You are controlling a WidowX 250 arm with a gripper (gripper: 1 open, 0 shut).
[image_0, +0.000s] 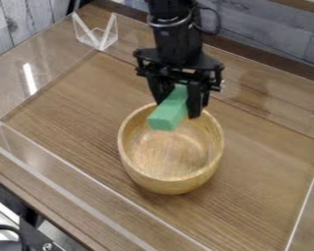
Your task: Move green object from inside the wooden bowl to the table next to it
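Green object [169, 113] clamped in tool [181, 106], above wooden bowl [172, 154].

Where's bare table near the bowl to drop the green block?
Free: the table right of the wooden bowl up to the acrylic wall, and the wide strip left of it. Crowded: above the bowl's far rim, where the gripper holds the green object.
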